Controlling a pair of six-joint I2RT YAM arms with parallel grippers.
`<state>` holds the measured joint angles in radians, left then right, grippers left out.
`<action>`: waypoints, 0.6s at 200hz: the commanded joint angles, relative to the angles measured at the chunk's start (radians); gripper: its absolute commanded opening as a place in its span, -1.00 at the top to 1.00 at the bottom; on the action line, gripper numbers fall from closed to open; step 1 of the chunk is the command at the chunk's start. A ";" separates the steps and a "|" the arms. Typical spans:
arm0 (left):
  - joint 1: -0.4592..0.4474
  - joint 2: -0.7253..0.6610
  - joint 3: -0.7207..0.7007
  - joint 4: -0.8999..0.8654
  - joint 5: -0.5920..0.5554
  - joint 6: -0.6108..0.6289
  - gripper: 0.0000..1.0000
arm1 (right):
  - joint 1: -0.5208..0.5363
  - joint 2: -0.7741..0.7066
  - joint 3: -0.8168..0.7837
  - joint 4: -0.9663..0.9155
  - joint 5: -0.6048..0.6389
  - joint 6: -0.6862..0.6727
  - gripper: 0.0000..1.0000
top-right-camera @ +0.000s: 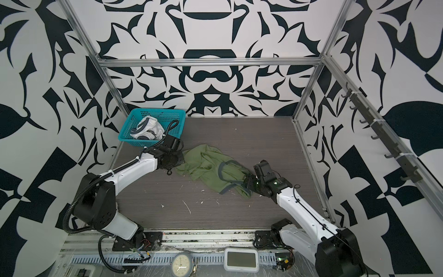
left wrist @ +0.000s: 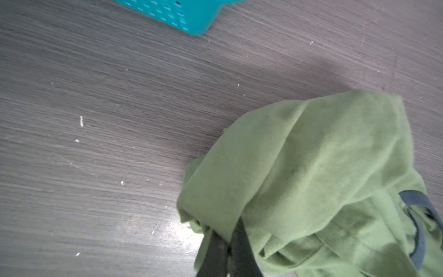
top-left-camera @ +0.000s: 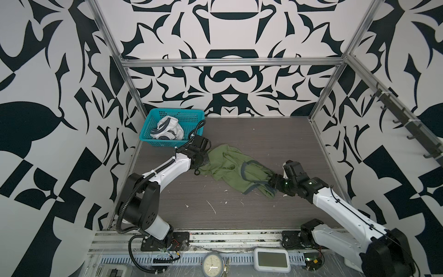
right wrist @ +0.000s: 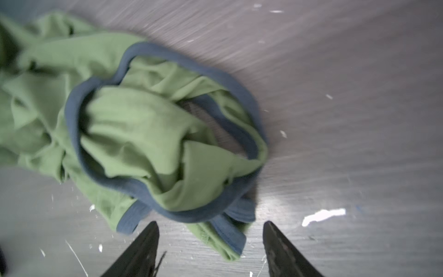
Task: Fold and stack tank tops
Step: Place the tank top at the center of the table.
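Observation:
The olive green tank top (top-left-camera: 227, 167) (top-right-camera: 203, 165) lies crumpled mid-table in both top views, its grey-blue trim looping toward the right arm. My left gripper (left wrist: 227, 230) (top-left-camera: 205, 160) is shut on a fold of the green cloth at the end nearest the basket. My right gripper (right wrist: 211, 223) (top-left-camera: 272, 181) stands open low over the table. A trimmed strap end (right wrist: 225, 237) lies between its fingers, touching neither. The white tank top (top-left-camera: 167, 130) (top-right-camera: 147, 130) sits bunched inside the basket.
The teal mesh basket (top-left-camera: 153, 120) (left wrist: 189, 21) stands at the table's back left corner, close behind the left wrist. White flecks dot the grey table (top-left-camera: 251, 211). A clock (top-left-camera: 213, 265) and a timer (top-left-camera: 272, 260) lie beyond the front rail. Metal frame posts edge the table.

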<state>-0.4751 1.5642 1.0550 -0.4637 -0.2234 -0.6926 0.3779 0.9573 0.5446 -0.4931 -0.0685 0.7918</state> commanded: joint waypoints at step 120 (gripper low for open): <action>0.002 -0.134 -0.143 0.077 -0.040 -0.028 1.00 | 0.000 0.356 0.089 0.346 0.015 0.125 -0.01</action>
<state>-0.4751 1.4799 0.9508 -0.4118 -0.2390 -0.7033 0.3779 1.2537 0.5404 -0.2279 -0.0540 0.9768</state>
